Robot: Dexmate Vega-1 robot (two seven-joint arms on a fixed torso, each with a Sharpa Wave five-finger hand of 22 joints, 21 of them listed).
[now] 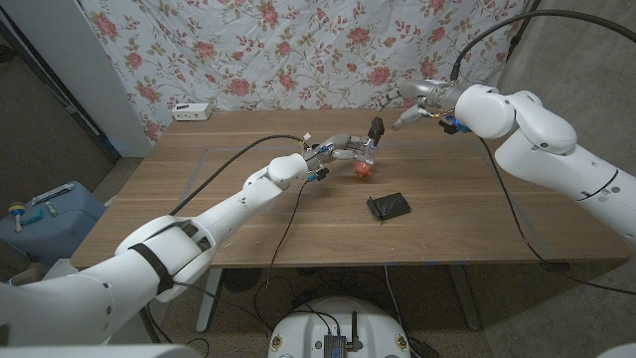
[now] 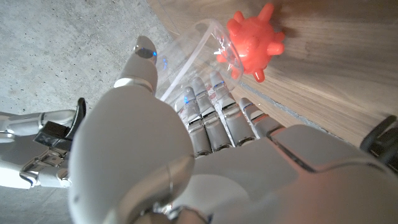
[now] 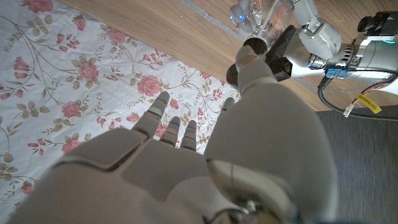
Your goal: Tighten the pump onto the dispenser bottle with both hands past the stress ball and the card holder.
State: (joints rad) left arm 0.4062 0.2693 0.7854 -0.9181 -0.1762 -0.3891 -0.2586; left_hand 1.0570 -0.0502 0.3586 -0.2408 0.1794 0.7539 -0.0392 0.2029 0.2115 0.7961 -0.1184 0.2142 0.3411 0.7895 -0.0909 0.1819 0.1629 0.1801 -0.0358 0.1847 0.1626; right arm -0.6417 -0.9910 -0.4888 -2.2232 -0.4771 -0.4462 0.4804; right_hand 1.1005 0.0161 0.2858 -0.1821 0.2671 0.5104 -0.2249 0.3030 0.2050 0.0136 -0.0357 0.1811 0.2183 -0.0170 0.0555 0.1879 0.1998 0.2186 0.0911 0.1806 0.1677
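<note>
Left hand: on the head view I had my left hand [image 1: 343, 149] reaching out over the middle of the table [image 1: 199, 199], fingers wrapped around the dispenser bottle [image 1: 369, 154]. On the left wrist view the fingers [image 2: 208, 106] curled round the clear body of the bottle [image 2: 199, 46].

Dispenser bottle: clear plastic, held near the table's centre, tilted rather than upright, its lower end right by the stress ball [image 1: 364, 171].

Pump: the black pump [image 1: 377, 127] sat at the top of the bottle. I could not tell how far it was screwed on.

Right hand: my right hand [image 1: 409, 99] hovered above the far side of the table, just beside the pump and apart from it, fingers spread and holding nothing. On the right wrist view the fingers [image 3: 163, 109] lay extended over the flowered cloth [image 3: 74, 74], with the pump [image 3: 281, 46] off past the thumb.

Stress ball: orange-red and spiky, lying on the wood; on the left wrist view the ball [image 2: 252, 40] showed just beyond the bottle's end.

Card holder: the black card holder [image 1: 388, 206] lay on the table nearer me than the bottle, apart from it.

Backdrop: a white box [image 1: 192, 111] sat at the table's far edge, against the flowered cloth.
</note>
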